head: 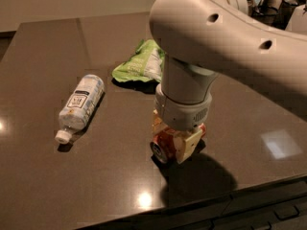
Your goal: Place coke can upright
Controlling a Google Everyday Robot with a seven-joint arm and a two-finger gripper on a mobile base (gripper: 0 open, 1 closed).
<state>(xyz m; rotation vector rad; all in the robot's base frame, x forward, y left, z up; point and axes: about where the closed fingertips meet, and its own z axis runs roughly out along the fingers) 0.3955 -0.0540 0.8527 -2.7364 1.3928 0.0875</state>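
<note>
End effector (171,142) clamped on tipped coke can (161,147); bottle (81,107) lying well left, snack bag (140,67) behind, neither touching.

The arm (225,37) angles down from upper right, its end effector (171,140) low, clamped on the coke can (161,146).
</note>
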